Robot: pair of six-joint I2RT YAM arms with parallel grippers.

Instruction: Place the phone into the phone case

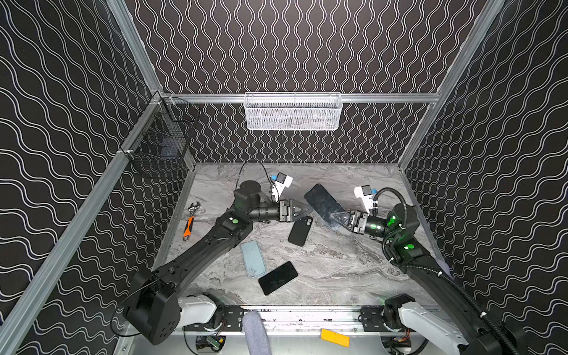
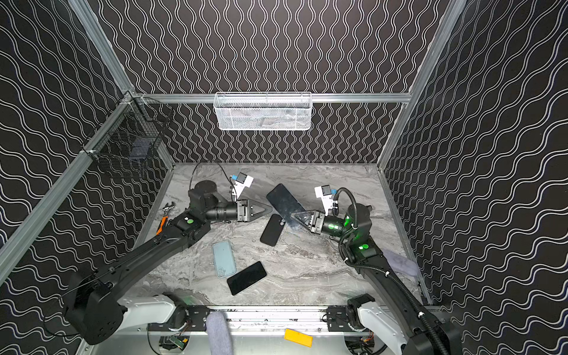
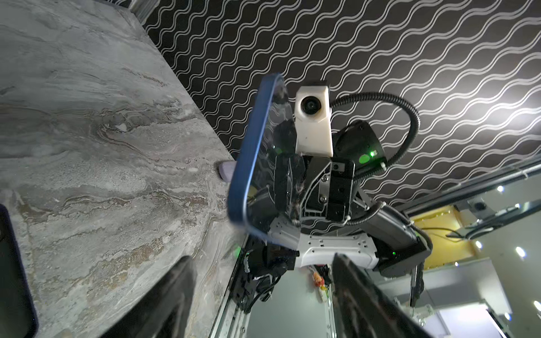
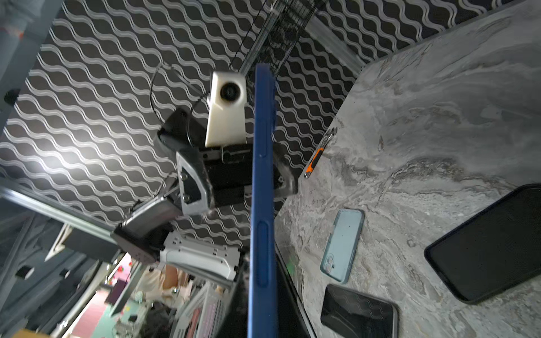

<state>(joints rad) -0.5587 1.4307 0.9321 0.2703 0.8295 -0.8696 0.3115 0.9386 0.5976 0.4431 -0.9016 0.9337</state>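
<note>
Two pincers — right pincer (image 1: pixel 334 216) pinching the blue-edged phone (image 1: pixel 321 200); left pincer (image 1: pixel 309 210) spread just beside it.

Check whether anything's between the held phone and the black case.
Nothing visible lies between the phone, held in the right claw, and the black case on the table beside it. The open left claw sits close by the case's far end, though.
</note>
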